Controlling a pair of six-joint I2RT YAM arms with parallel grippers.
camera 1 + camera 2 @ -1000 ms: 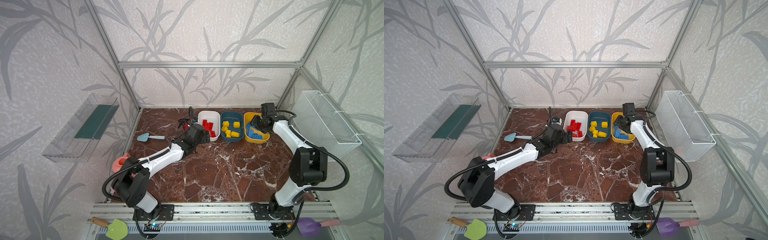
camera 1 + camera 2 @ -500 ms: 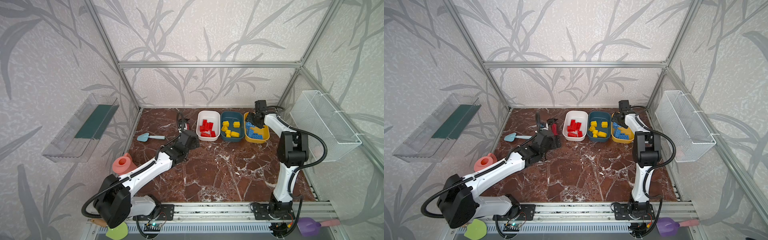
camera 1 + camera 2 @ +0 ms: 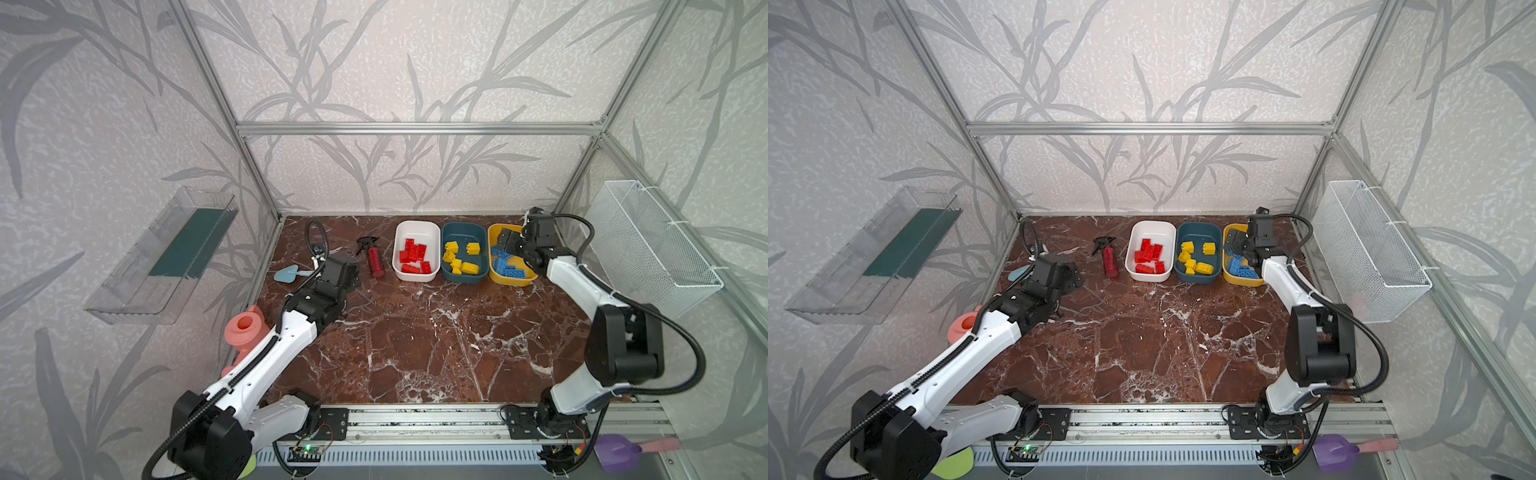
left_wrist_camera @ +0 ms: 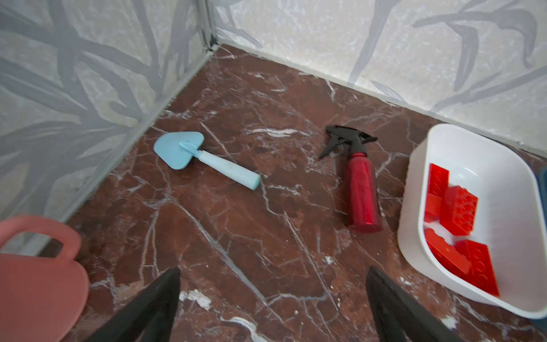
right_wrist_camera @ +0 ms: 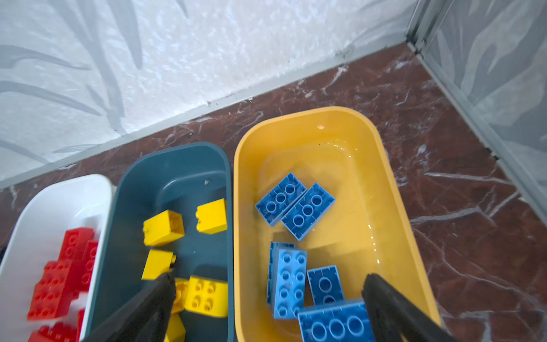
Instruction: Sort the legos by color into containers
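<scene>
Three containers stand in a row at the back: a white tub [image 3: 417, 224] with red legos [image 3: 413, 255], a teal tub [image 3: 464, 226] with yellow legos [image 3: 459, 257], and a yellow tub [image 3: 513, 280] with blue legos [image 3: 509, 266]. My right gripper [image 3: 513, 245] hangs open above the yellow tub; in the right wrist view its empty gripper [image 5: 268, 274] spans several blue legos [image 5: 287, 278] lying loose in the tub [image 5: 393, 189]. My left gripper [image 3: 351, 274] is open and empty over bare marble, left of the white tub [image 4: 414, 207]; the left wrist view shows nothing in the gripper [image 4: 273, 269].
A dark-red spray bottle [image 3: 375, 259] lies just left of the white tub. A light-blue trowel [image 3: 286, 274] and a pink watering can [image 3: 247, 330] sit by the left wall. A wire basket [image 3: 648, 245] hangs on the right wall, a clear shelf [image 3: 162, 257] on the left.
My left gripper has drawn back leftward from the white tub's edge. The right gripper's jaws have spread wider over the yellow tub.
</scene>
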